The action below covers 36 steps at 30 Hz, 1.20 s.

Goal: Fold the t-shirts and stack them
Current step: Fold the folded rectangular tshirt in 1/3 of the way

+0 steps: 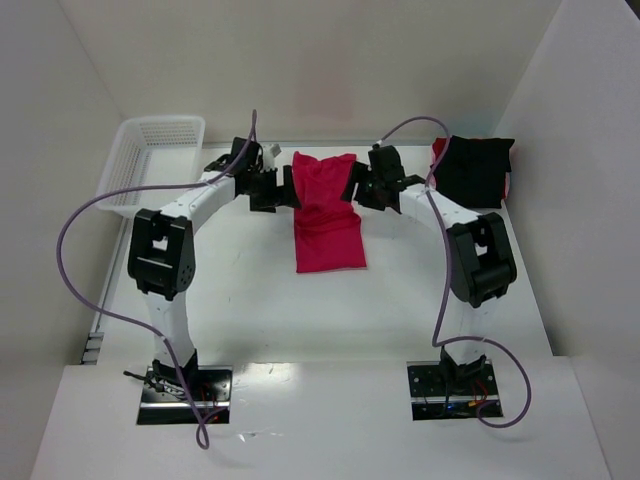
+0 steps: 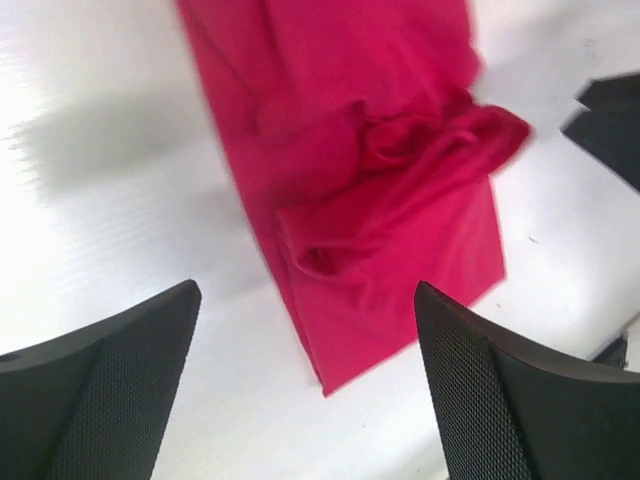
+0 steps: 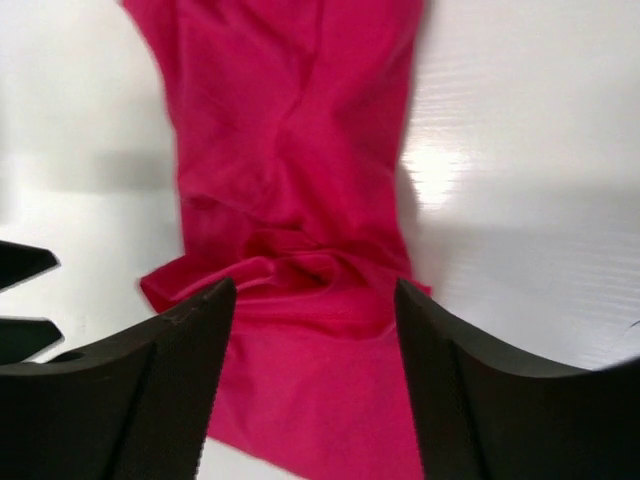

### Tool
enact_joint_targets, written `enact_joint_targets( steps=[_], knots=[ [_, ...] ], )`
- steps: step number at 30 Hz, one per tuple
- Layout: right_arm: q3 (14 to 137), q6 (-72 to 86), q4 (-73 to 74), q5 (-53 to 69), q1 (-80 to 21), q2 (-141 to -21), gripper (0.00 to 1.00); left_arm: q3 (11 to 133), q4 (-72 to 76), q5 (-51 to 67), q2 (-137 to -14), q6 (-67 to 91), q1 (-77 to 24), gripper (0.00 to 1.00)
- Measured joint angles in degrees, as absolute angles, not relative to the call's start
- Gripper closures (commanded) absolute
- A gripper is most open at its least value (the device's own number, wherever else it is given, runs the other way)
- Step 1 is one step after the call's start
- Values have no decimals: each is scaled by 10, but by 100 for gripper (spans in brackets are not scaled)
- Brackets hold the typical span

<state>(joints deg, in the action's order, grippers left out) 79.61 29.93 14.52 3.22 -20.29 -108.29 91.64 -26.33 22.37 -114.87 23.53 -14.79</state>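
A red t-shirt (image 1: 326,212) lies on the white table as a long narrow strip running front to back, rumpled across its middle. It also shows in the left wrist view (image 2: 370,180) and the right wrist view (image 3: 290,200). My left gripper (image 1: 283,188) is at the shirt's far left edge, open and empty, above a shirt corner (image 2: 330,385). My right gripper (image 1: 357,185) is at the far right edge, open and empty, over the fabric. A stack of folded shirts (image 1: 474,170), black over red, sits at the far right.
A white mesh basket (image 1: 148,160) stands at the far left. White walls close in the table on the left, back and right. Purple cables loop from both arms.
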Motion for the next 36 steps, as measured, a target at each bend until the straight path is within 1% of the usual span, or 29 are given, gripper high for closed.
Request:
enact_joint_targets(
  steps=[1, 3, 4, 5, 6, 7, 11, 14, 17, 19, 21, 22, 24, 28, 32, 33, 36],
  knots=[
    [796, 297, 144, 36, -203, -1076, 36, 910, -262, 229, -1135, 230, -148, 8],
    [789, 295, 138, 44, -202, -1056, 46, 894, -258, 240, -1107, 224, -154, 8],
    [783, 294, 134, 50, -202, -1044, 55, 883, -252, 245, -1090, 223, -160, 10],
    [775, 290, 131, 56, -202, -1031, 60, 873, -250, 251, -1075, 222, -168, 10],
    [767, 287, 128, 63, -202, -1021, 65, 863, -247, 259, -1060, 218, -178, 12],
    [758, 283, 127, 71, -202, -1011, 72, 851, -239, 265, -1047, 213, -191, 12],
    [715, 269, 125, 102, -202, -997, 85, 812, -218, 284, -1033, 210, -240, 20],
    [682, 260, 132, 116, -202, -1001, 87, 775, -206, 280, -1040, 218, -270, 25],
    [672, 254, 135, 115, -203, -1013, 87, 756, -200, 228, -1056, 241, -291, 24],
    [671, 250, 136, 109, -206, -1023, 87, 755, -197, 181, -1071, 258, -303, 20],
    [671, 248, 135, 99, -209, -1031, 87, 758, -196, 139, -1086, 272, -310, 20],
    [671, 246, 135, 96, -210, -1035, 87, 763, -197, 121, -1094, 277, -313, 20],
    [675, 245, 135, 90, -213, -1047, 87, 778, -198, 91, -1116, 288, -316, 17],
    [698, 243, 135, 82, -213, -1084, 87, 815, -206, 46, -1154, 301, -317, 16],
    [734, 241, 134, 77, -213, -1122, 86, 849, -217, 13, -1172, 305, -317, 16],
    [743, 241, 133, 75, -213, -1129, 86, 858, -218, 8, -1175, 306, -317, 15],
    [764, 241, 133, 72, -213, -1139, 83, 879, -218, -6, -1182, 307, -316, 15]
  ],
)
